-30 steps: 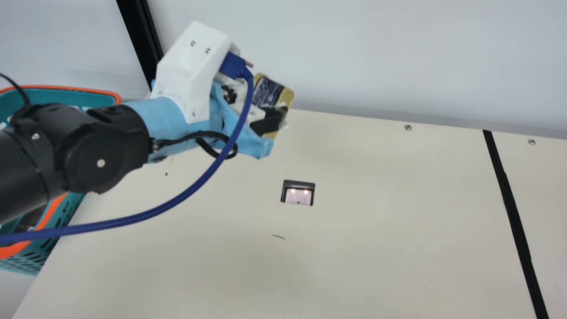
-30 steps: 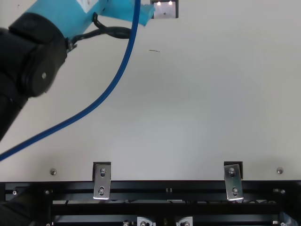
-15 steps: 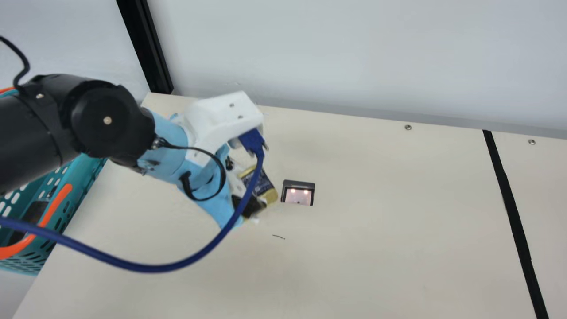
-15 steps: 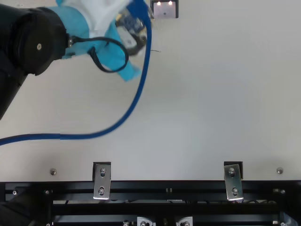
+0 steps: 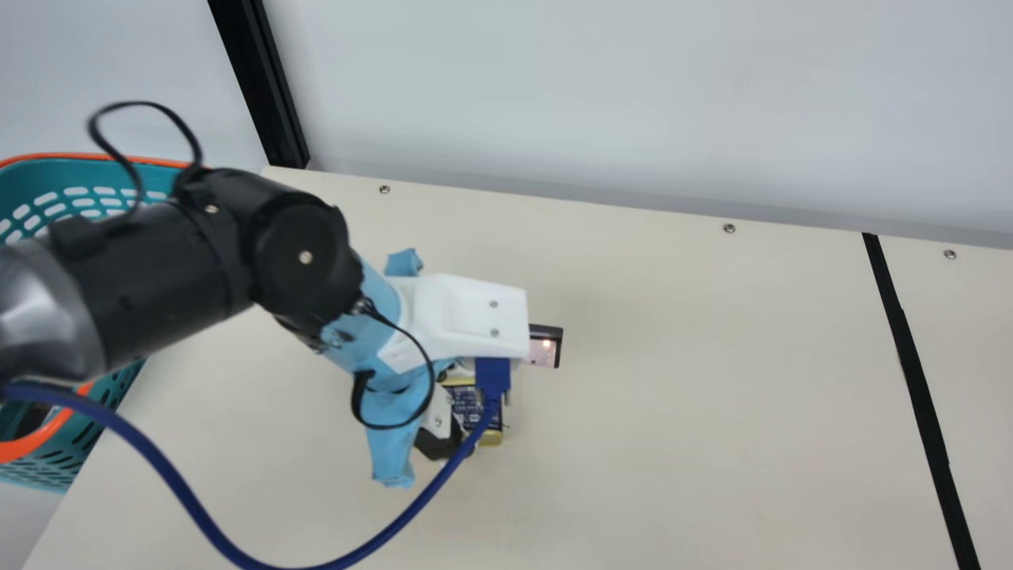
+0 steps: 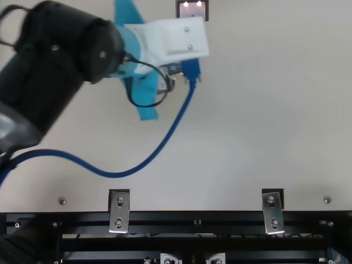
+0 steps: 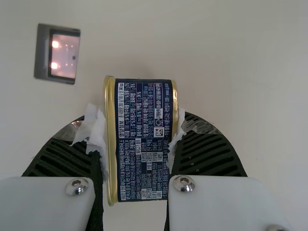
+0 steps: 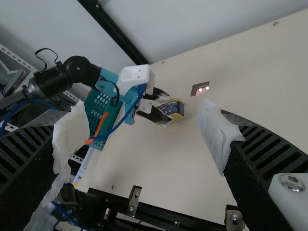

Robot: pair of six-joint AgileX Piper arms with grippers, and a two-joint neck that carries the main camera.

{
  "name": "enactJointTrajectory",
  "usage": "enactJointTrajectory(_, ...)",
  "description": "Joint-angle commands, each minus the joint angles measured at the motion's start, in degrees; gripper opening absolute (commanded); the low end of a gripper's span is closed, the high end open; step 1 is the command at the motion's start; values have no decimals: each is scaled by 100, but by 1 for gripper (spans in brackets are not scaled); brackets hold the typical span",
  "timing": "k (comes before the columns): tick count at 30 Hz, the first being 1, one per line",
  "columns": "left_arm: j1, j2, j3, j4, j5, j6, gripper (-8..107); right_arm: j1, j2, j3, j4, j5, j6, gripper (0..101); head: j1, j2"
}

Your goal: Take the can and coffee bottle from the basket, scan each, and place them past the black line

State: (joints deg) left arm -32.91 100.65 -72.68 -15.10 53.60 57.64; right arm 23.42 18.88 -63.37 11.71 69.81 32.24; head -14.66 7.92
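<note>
- Left gripper (image 7: pixel 138 120) clamped across the can's (image 7: pixel 144 168) two ends, likely to leave its label bare for scanning
- Can above the table (image 5: pixel 673 435), near the scanner (image 7: pixel 63 55)
- Right gripper (image 8: pixel 139 115) spread wide, empty
- Basket (image 8: pixel 102 108) at the table's left edge, presumably for easy reach

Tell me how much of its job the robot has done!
The blue-labelled can is already out of the basket. My left gripper holds it near the scanner; I can't tell if it's scanned. Next, it must go past the black line. The coffee bottle's turn probably comes later: something dark is in the basket.
</note>
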Motion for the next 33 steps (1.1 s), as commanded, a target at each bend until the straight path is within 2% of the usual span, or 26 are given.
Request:
enactJointTrajectory(1, -129, 141, -50, -36, -33, 45, 10, 0, 0, 0, 0, 0, 0, 101, -55, -74)
enactJointTrajectory(9, -435, 473, -221, -145, -129, 122, 10, 0, 0, 0, 0, 0, 0, 101, -55, -74)
enactJointTrajectory(10, -452, 491, -234, -147, -148, 115, 17, 0, 0, 0, 0, 0, 0, 101, -55, -74)
enactJointTrajectory(11, -468, 492, -232, -148, -172, 104, 36, 0, 0, 0, 0, 0, 0, 101, -55, -74)
enactJointTrajectory(12, -477, 480, -237, -145, -213, 50, 90, 0, 0, 0, 0, 0, 0, 101, -55, -74)
enactJointTrajectory(19, -334, -141, -174, -603, -274, -56, 90, 0, 0, 0, 0, 0, 0, 101, -55, -74)
enactJointTrajectory(24, 26, -953, 193, -871, -437, -149, 90, 0, 0, 0, 0, 0, 0, 101, -55, -74)
enactJointTrajectory(33, 815, -2342, 1226, -786, -1709, -668, 90, 2, 138, -26, 93, -72, -96, 101, -55, -74)
